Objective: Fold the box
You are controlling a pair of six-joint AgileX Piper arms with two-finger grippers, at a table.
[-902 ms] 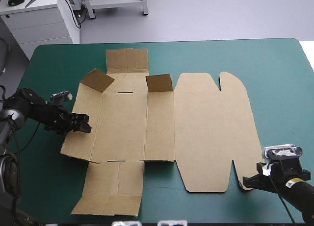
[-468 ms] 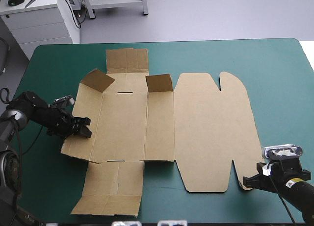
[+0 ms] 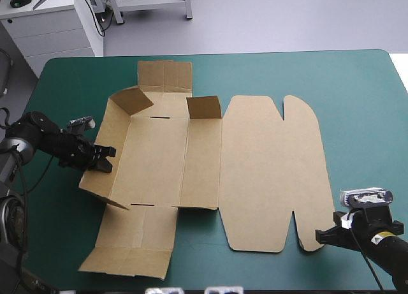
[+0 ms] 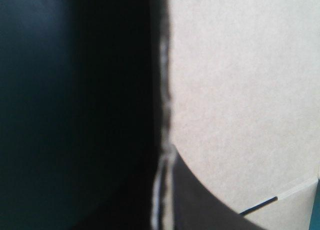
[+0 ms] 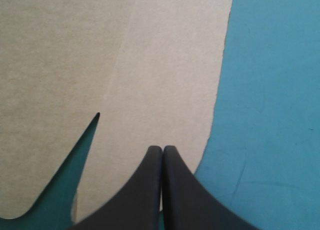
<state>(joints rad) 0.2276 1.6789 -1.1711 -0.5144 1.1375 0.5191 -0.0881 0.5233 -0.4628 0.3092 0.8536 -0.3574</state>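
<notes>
No readable text, labels or numbers anywhere.

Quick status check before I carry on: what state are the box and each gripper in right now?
box: unfolded sheet, not yet a tray.
lid: flat on the teal-green cover.
left wall: tilted up off the cover.
two far flaps: standing up.
left gripper: shut on the box, at the left wall's edge.
right gripper: shut, at the lid's near corner.
</notes>
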